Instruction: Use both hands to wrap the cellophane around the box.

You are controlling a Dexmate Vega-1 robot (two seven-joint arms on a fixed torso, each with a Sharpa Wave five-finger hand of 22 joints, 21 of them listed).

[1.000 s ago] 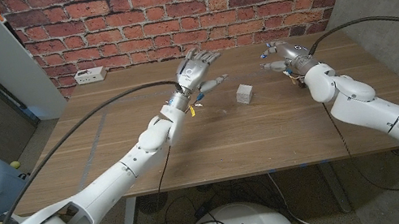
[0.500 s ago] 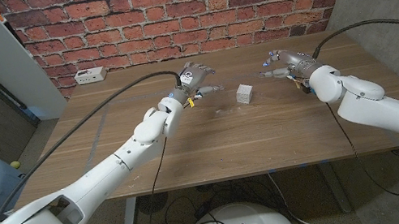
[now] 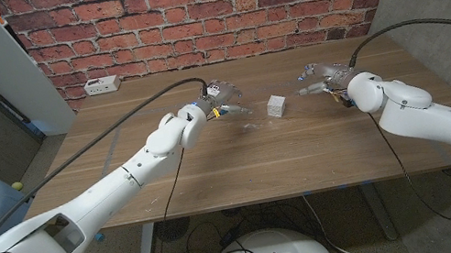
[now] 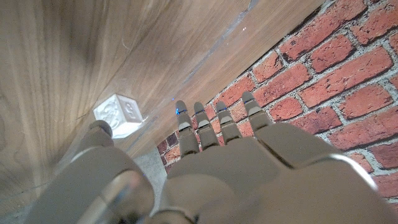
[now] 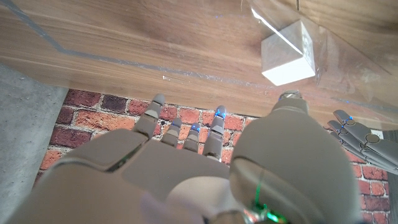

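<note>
Head view shows the wooden counter (image 3: 213, 161) under me, and a clear cellophane (image 5: 348, 37) sheet lying on it. My left hand (image 3: 219, 98) and right hand (image 3: 322, 80) flank the small white box (image 3: 276, 105), which sits near the counter's middle on the sheet. Both hands' fingers are spread and hold nothing. My worry: the film is nearly invisible, so I may pinch air or nudge the light box off it.
</note>
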